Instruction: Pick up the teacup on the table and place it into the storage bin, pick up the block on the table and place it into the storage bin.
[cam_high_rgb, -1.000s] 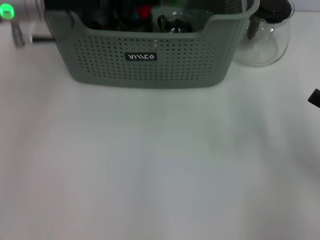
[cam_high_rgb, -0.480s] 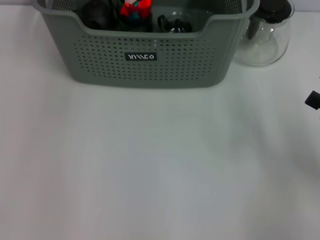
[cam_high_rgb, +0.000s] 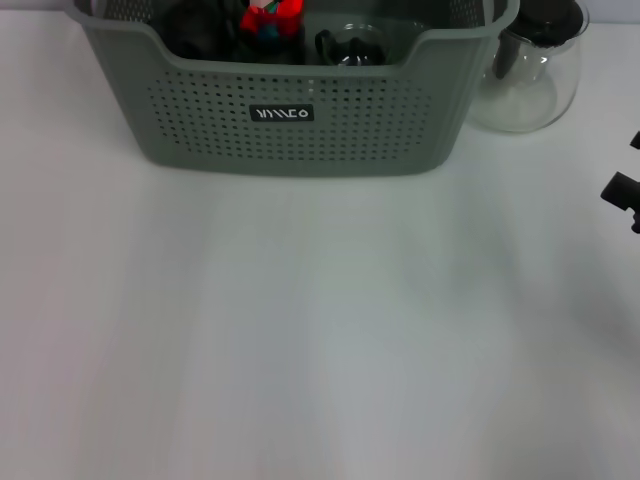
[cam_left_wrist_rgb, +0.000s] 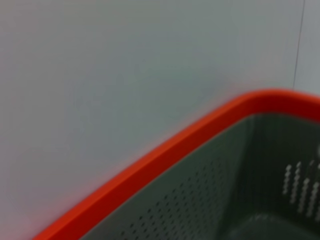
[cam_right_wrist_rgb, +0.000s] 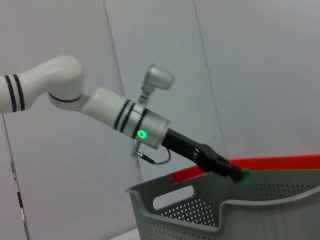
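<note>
The big white table (cam_high_rgb: 300, 350) has the storage bin (cam_high_rgb: 300, 140) at its far side, with a small black label (cam_high_rgb: 281, 113) on the wall facing the robot. The white left arm (cam_right_wrist_rgb: 100, 105) reaches out over the bin from above. The left gripper (cam_right_wrist_rgb: 232, 171) hangs just over the bin's far rim, and its claw is pinching a little green block (cam_right_wrist_rgb: 245, 174) at the very tip, up in the air and not touching the bin. A clear glass pitcher (cam_high_rgb: 525, 80) stands just beside the bin on the right. Inside the bin sit a clear teacup (cam_high_rgb: 350, 45) and a red toy (cam_high_rgb: 270, 18). The right gripper (cam_high_rgb: 622, 188) peeks in at the table's right edge; I cannot tell how its claw stands.
</note>
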